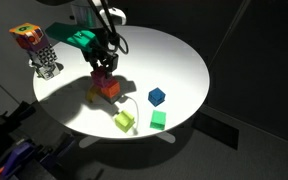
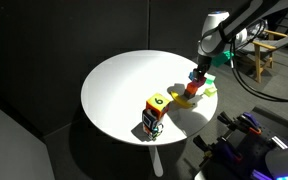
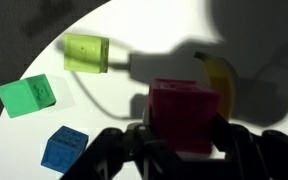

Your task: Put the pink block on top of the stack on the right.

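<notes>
My gripper (image 1: 102, 62) is shut on the pink block (image 1: 103, 74), a magenta cube. It holds the block right over the stack (image 1: 108, 89) of orange-red cubes near the middle of the round white table (image 1: 174, 55). I cannot tell whether the block touches the stack's top. In the other exterior view the gripper (image 2: 198, 70) holds the pink block (image 2: 197, 78) over the stack (image 2: 190, 93). In the wrist view the pink block (image 3: 182, 113) sits between the dark fingers (image 3: 182, 150) and hides the stack.
A lime-green cube (image 3: 86, 52), a green cube (image 3: 26, 95) and a blue cube (image 3: 64, 148) lie on the table beside the stack. A yellow banana (image 3: 220, 78) shows behind the pink block. A colourful block toy (image 1: 36, 48) stands near the table edge.
</notes>
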